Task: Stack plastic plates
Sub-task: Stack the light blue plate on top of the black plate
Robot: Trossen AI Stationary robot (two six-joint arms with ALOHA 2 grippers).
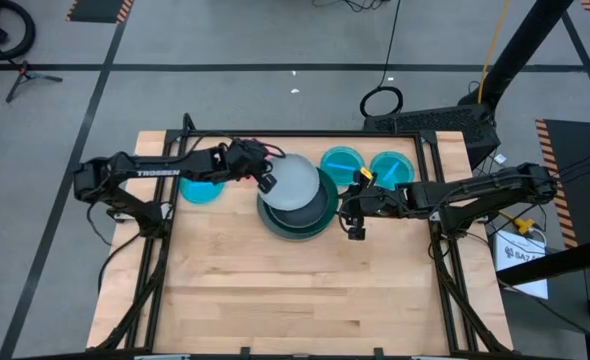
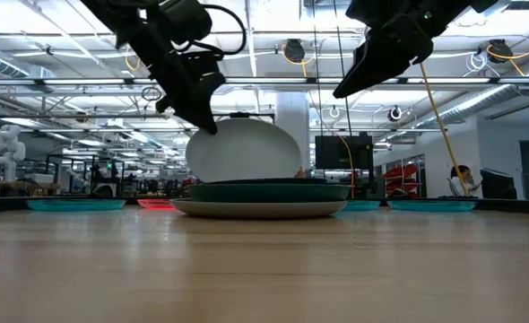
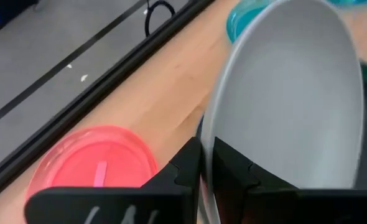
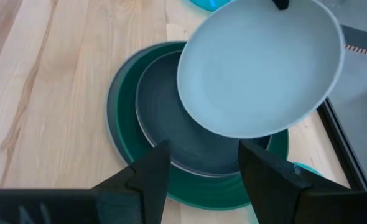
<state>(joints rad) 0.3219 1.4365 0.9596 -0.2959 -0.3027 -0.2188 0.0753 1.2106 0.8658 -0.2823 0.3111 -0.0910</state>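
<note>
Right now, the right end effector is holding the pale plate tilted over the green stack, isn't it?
Not quite: the left end effector grips the pale plate, as the left wrist view shows. It is tilted over the green stack; the right end effector is open.

Left arm: reaching inward across table's far side | left gripper (image 1: 266,182): fingers pinched together, tilted downward | right arm: extended inward | right gripper (image 1: 356,228): fingers spread apart, raised above table
</note>
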